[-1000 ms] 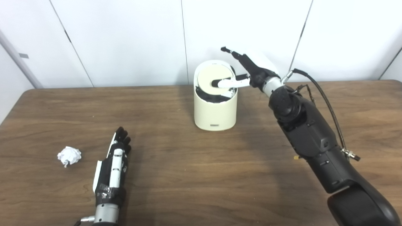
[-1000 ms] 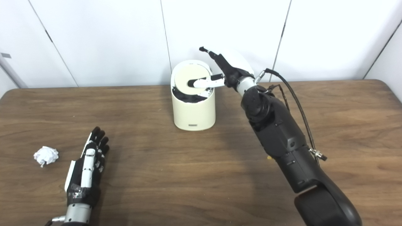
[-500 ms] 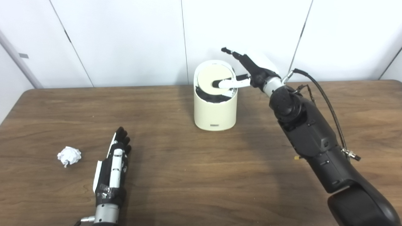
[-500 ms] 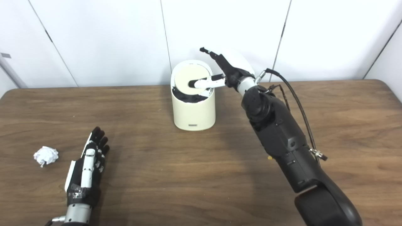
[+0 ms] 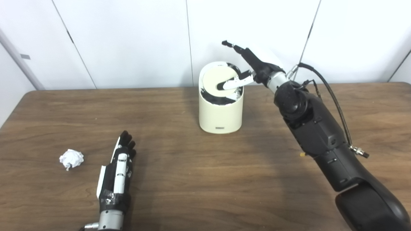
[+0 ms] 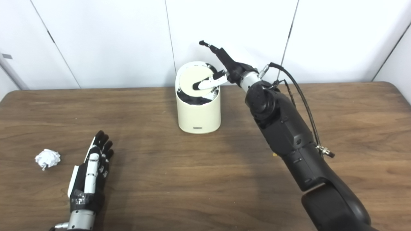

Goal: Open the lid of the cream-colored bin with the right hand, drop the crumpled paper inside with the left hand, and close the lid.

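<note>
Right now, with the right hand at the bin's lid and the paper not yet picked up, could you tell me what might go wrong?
1. Only one finger of the right hand presses the closed lid; if it slips, the lid may stay shut.
2. The push lands high on the cream-colored bin, which could slide or tip.
3. The crumpled paper lies left of the flat, open left hand, needing a sideways reach that could nudge it away.

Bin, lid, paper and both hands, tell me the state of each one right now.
Cream-colored bin: upright on table.
Lid: closed.
Crumpled paper: lying on table, untouched.
Right hand: open, a finger on the lid.
Left hand: open, flat, beside the paper.
</note>
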